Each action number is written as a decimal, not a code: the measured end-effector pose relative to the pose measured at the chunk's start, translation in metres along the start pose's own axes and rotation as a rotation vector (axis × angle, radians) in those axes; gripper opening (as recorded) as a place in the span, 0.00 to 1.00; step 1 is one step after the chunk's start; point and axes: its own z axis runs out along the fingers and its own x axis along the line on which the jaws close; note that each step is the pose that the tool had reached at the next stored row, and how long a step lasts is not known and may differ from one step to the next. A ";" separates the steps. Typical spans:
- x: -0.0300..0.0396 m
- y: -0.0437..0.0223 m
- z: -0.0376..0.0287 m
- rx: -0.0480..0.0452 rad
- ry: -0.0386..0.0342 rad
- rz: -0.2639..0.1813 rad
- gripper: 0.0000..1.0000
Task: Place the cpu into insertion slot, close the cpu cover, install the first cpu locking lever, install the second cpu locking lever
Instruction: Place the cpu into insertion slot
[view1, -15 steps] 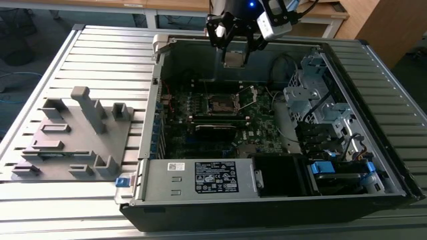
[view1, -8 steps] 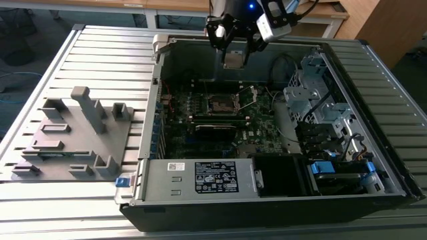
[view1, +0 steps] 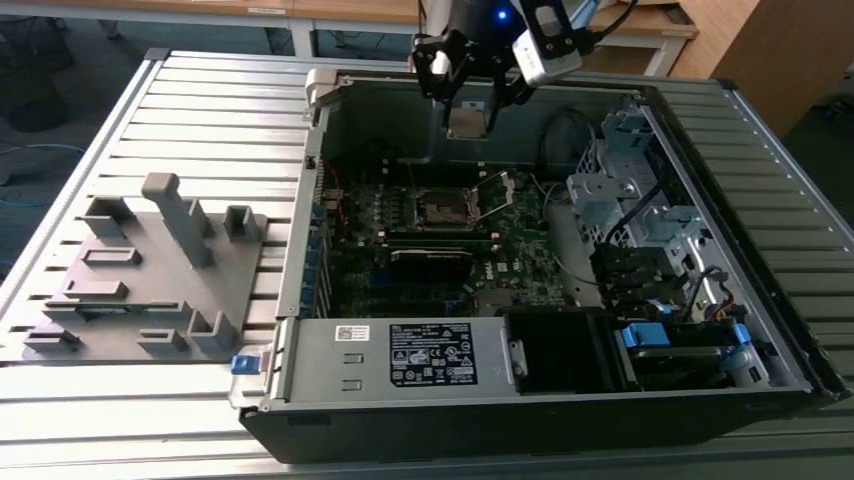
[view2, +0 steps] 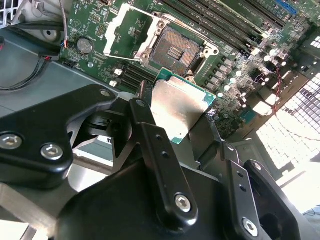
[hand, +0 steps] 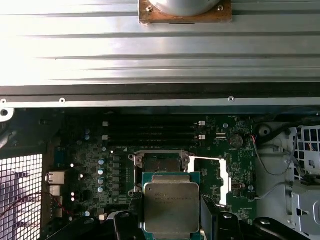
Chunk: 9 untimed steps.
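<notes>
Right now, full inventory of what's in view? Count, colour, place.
cpu: 1, silver-grey top, held above the motherboard
insertion slot: 1, black, on the motherboard, empty
cpu cover: 1, silver, swung open beside the slot
motherboard: 1, green, inside the case
computer case: 1, black, open, on the table
fixture block: 1, grey, on the exterior view's left of the case
table: 1, silver, slatted
gripper: 1, black, closed on the cpu

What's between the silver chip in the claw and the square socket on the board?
Nothing; in the exterior view only bare air separates the cpu from the open insertion slot.
</notes>
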 end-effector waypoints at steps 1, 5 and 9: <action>0.0000 0.0000 0.0001 -0.0001 0.0000 0.000 0.54; 0.0000 -0.0001 0.0010 -0.0002 -0.0001 0.000 0.54; -0.0001 -0.0006 0.0064 0.0000 0.0000 0.000 0.54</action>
